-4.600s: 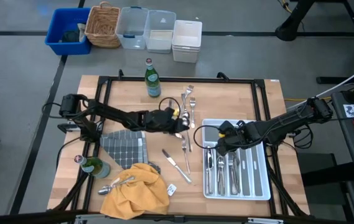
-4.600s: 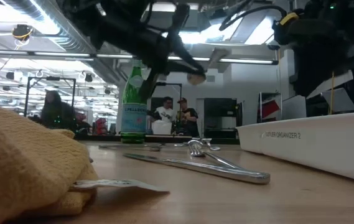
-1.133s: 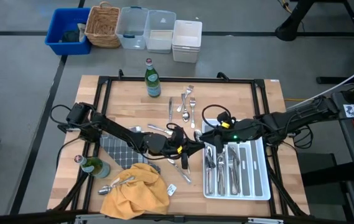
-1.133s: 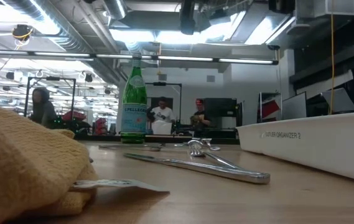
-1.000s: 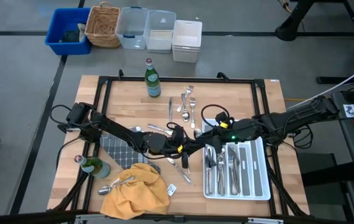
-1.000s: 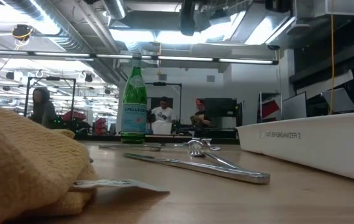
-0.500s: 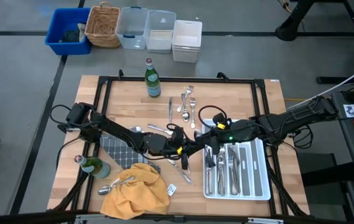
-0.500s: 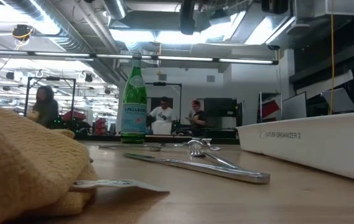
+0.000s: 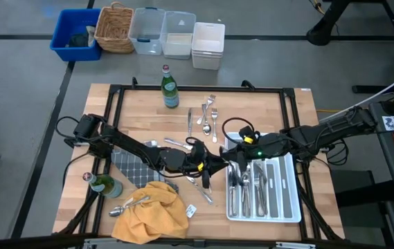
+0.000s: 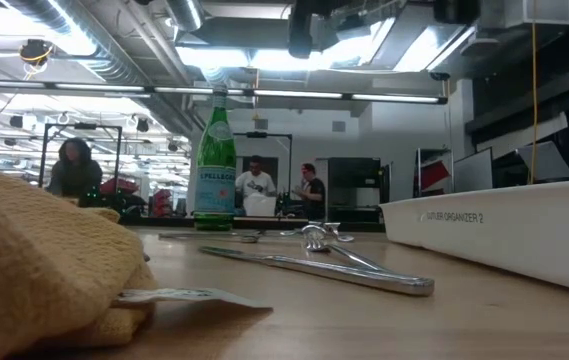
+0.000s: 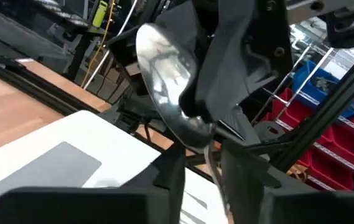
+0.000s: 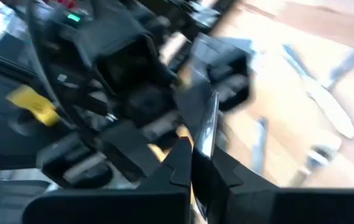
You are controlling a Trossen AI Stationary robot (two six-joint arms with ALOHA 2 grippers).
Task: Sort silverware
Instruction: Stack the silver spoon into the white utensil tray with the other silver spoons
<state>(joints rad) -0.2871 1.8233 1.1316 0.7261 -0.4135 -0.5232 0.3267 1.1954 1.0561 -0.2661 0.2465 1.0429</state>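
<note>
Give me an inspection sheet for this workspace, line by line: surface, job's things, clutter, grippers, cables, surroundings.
Surface: wooden table, black frame.
Job's things: spoon held between both grippers; loose silverware at the far middle; more sorted in the white tray.
Clutter: yellow cloth, grey checked mat, two green bottles.
Grippers: left gripper and right gripper meet beside the tray; right jaws shut on the spoon, left jaws open.
Cables: black loop above the right arm.
Surroundings: bins and a basket on the floor; people far behind.

The right hand [image 12: 196, 163] pinches a silver spoon's bowl, facing the left hand [image 12: 220, 71] over the wooden table [image 12: 301, 25].
</note>
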